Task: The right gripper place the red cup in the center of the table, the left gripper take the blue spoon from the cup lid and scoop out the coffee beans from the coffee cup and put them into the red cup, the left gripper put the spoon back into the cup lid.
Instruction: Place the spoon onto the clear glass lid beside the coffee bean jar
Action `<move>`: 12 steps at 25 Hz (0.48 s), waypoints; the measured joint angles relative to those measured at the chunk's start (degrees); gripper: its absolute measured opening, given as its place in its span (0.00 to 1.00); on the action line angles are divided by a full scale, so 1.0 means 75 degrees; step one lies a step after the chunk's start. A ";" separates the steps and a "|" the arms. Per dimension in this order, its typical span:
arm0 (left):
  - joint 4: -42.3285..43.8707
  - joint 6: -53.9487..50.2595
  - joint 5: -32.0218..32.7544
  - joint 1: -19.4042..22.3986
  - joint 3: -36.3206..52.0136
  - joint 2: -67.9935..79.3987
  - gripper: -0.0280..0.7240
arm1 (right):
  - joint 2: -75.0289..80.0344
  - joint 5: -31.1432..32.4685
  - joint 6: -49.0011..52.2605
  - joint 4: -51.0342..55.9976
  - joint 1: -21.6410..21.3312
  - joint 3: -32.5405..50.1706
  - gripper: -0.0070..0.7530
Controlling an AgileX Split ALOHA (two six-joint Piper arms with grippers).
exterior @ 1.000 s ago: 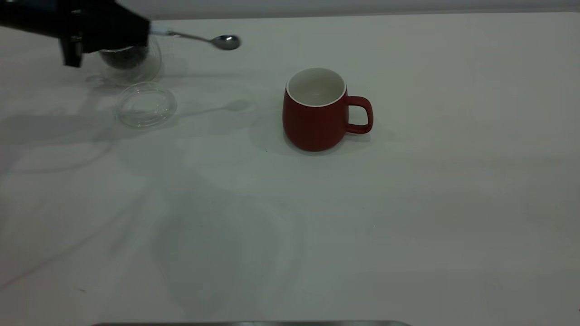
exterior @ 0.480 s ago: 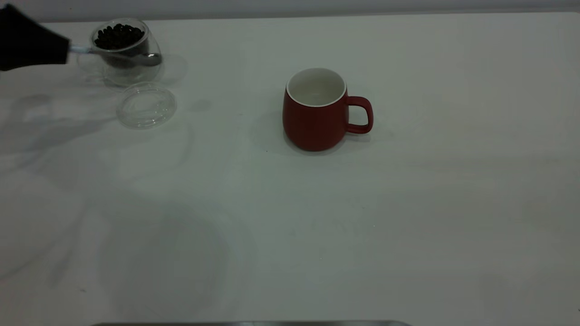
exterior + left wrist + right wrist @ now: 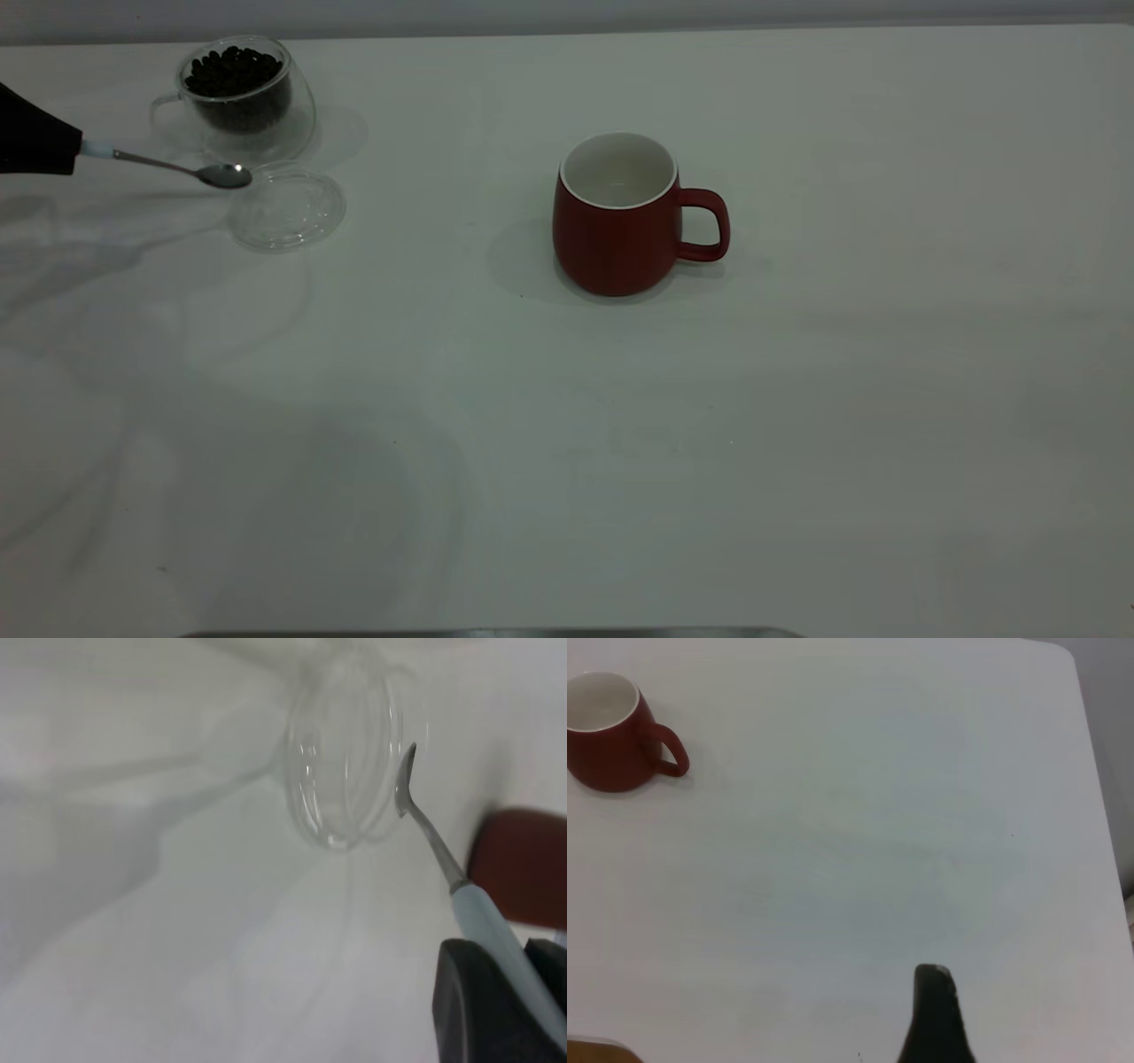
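We take the red cup [image 3: 617, 221] as our landmark: it stands upright near the middle of the table [image 3: 797, 443], its white inside bare of beans as far as we can see, handle turned away from the coffee cup [image 3: 237, 97]. That suits pouring, since the open mouth faces up and nothing crowds it.

Well off from the red cup sits the coffee cup, heaped with coffee beans [image 3: 232, 71]. Just in front of it lies the cup lid [image 3: 288, 208], flat on the table.

The left gripper [image 3: 35, 142] is clamped on the pale handle of the blue spoon [image 3: 168, 166], holding it nearly level, bowl at the lid's rim on the side away from the red cup. The bowl looks empty.

Only a dark tip of the right gripper [image 3: 935, 1019] shows, far from the red cup; we cannot tell whether it is apart or together.
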 joint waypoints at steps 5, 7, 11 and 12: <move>-0.0529 0.0000 -0.0079 -0.0034 -0.0009 0.0405 0.20 | 0.0000 0.0000 0.0000 0.0000 0.0000 0.0000 0.79; -0.0579 0.0025 -0.0117 -0.0103 -0.0009 0.0576 0.20 | 0.0000 0.0000 0.0000 0.0000 0.0000 0.0000 0.79; -0.0806 0.0140 -0.0164 -0.0247 -0.0012 0.0824 0.20 | 0.0000 0.0000 0.0000 0.0000 0.0000 0.0000 0.79; -0.0850 0.0147 -0.0172 -0.0276 -0.0012 0.0847 0.20 | 0.0000 0.0000 0.0000 0.0000 0.0000 0.0000 0.79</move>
